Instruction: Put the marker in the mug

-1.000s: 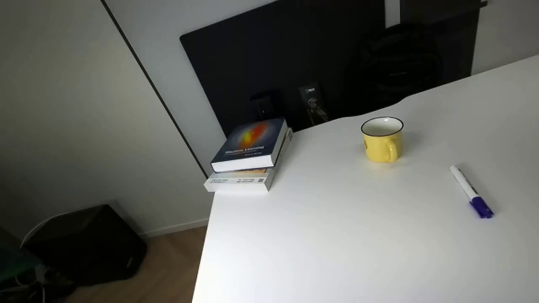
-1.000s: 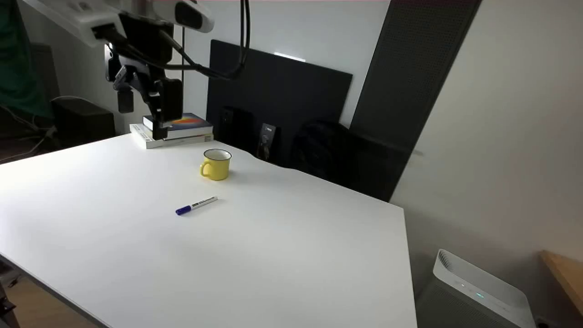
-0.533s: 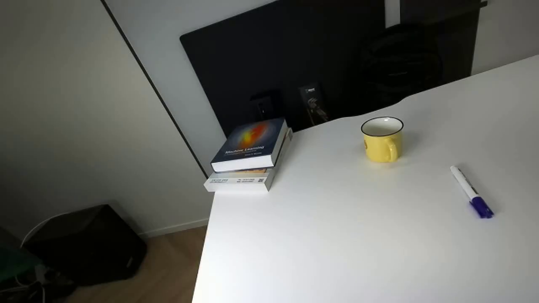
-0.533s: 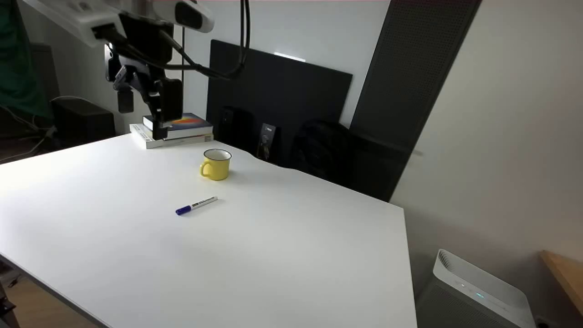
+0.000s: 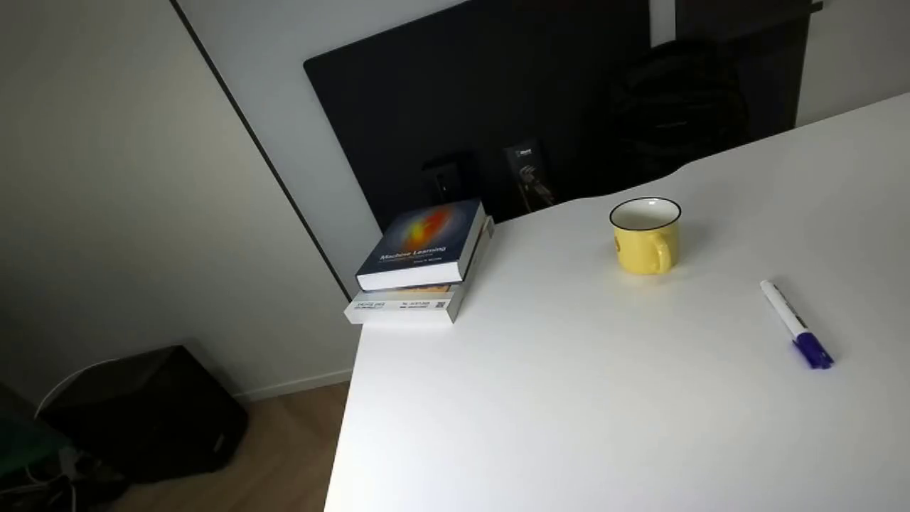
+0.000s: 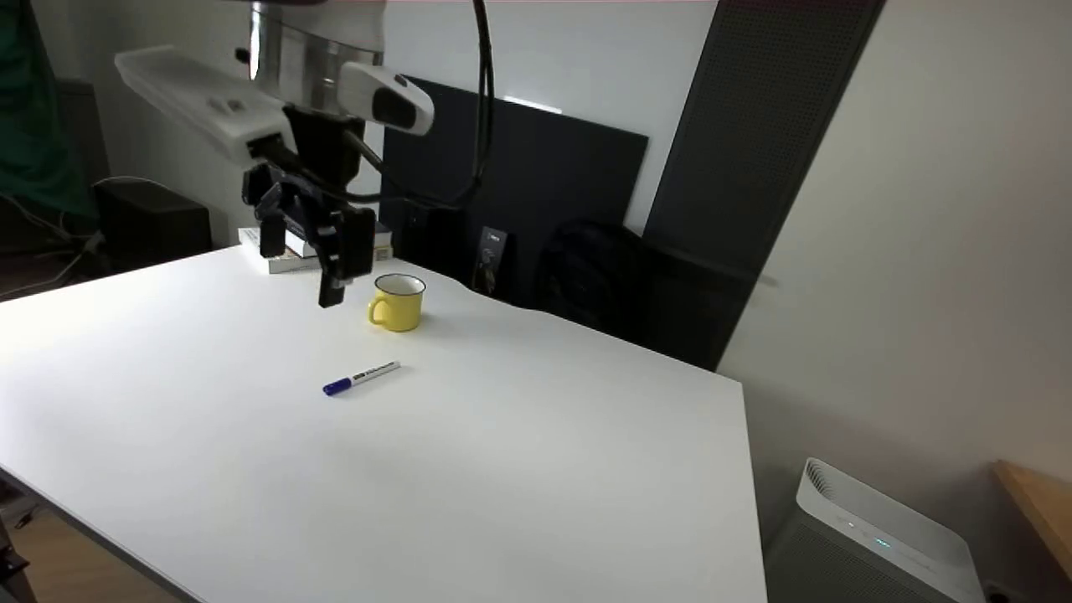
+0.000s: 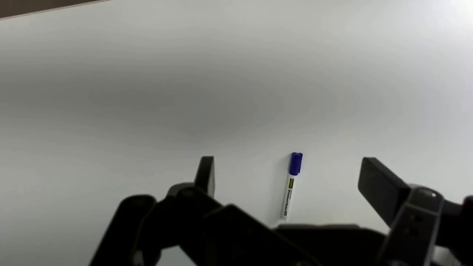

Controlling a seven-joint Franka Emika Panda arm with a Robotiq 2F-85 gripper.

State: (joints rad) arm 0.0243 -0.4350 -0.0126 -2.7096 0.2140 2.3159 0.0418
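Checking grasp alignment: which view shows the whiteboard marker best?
Wrist view: the whiteboard marker looks largest there, printed side facing the camera, framed by the open tool. Both exterior views show it whole on the table but smaller, its print unreadable.

The white tabletop carries the yellow mug, which stands upright, its dark-rimmed mouth facing up. Near it, without touching, the marker lies flat (white barrel, blue-purple cap). Two thick books rest stacked at one corner of the tabletop, well apart from both.
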